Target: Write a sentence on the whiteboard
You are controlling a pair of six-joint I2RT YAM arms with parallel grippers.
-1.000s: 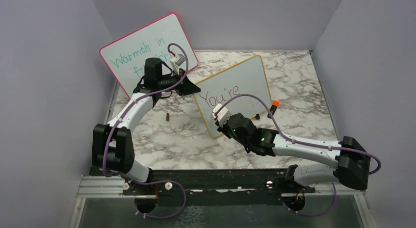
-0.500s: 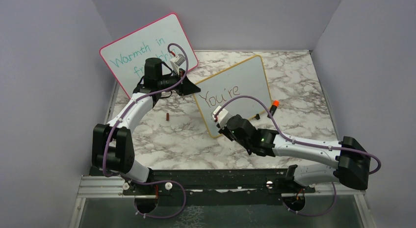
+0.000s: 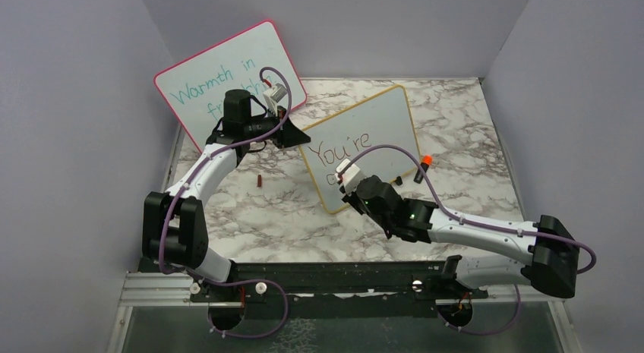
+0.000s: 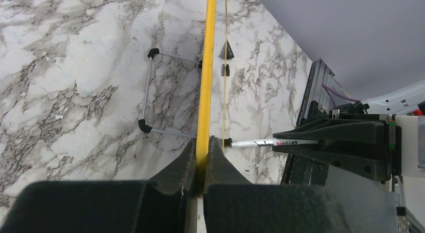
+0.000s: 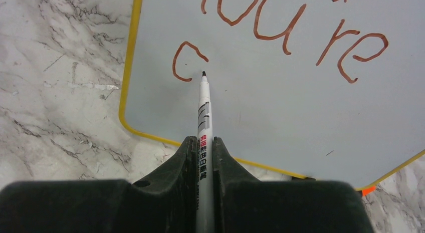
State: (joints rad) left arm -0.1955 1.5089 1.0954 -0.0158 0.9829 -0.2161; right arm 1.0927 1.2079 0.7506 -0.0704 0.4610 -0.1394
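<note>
From above, the right arm (image 3: 471,230) hides part of the whiteboard's (image 3: 383,118) lower edge; the sentence (image 5: 280,30) reads "You're c". Right tool (image 5: 204,144) pinches the marker (image 5: 203,107); left tool (image 4: 202,150) clamps the whiteboard's edge.

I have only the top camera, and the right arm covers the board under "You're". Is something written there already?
Observer: Yes. The right wrist view shows one letter "c" under "You're" on the whiteboard, and nothing after it.
Operator: Where is the pen tip now?
Observer: The marker, clamped in the right claw, points at the board just right of that "c". I cannot tell if it touches.
Operator: Does the left claw really hold the board?
Observer: Yes. In the left wrist view the left claw is shut on the yellow frame, at the board's edge.
</note>
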